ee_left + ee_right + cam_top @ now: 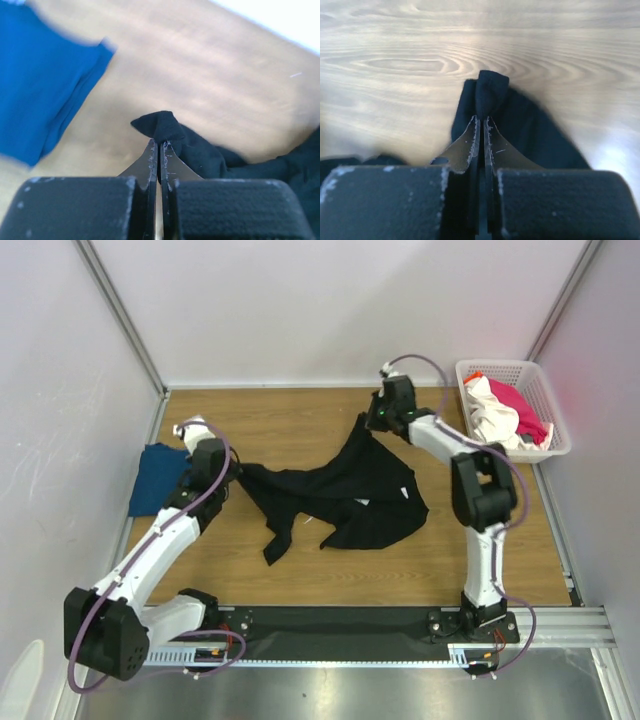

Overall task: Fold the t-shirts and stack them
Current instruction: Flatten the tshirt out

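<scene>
Left gripper [159, 145] and right gripper [481, 120] each pinched the black t-shirt [370, 490] — spreading it — so a taut outward pull seemed next.

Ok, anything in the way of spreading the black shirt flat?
Nothing visible does. The left gripper and right gripper are shut on the black shirt; the blue shirt lies at the left edge, the basket in the far right corner.
</scene>
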Motion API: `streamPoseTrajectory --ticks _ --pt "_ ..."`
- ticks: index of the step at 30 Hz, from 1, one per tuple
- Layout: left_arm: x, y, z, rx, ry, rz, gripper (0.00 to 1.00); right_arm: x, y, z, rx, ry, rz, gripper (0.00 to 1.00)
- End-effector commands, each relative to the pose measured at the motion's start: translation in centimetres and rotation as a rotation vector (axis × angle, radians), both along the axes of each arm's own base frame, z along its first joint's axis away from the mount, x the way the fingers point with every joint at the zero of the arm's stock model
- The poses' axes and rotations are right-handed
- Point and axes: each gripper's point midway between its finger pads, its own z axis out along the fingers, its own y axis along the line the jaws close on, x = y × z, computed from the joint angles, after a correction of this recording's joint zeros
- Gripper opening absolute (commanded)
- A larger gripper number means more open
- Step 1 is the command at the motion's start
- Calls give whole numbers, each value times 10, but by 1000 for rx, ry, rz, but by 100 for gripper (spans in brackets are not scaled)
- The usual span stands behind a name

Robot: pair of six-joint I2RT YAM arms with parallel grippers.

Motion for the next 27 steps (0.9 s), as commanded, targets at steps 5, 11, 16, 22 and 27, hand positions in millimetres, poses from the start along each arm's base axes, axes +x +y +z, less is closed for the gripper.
streamPoseTrajectory --ticks 5,11,16,22,27 --pt "40 -26 114 50 -318 -196 0 -25 -43 161 -24 -323 -84 0" --pt "33 -34 149 52 -409 -260 0 -67 -77 216 -62 -397 -158 0" --pt "22 -36 135 8 -352 -266 0 -97 -92 207 -83 -344 -182 0" --pt "30 -16 78 34 -203 -127 0 -101 -100 150 -121 -221 -208 0" --pt "66 -11 47 108 -141 -86 0 -66 -105 122 -81 -163 -211 0"
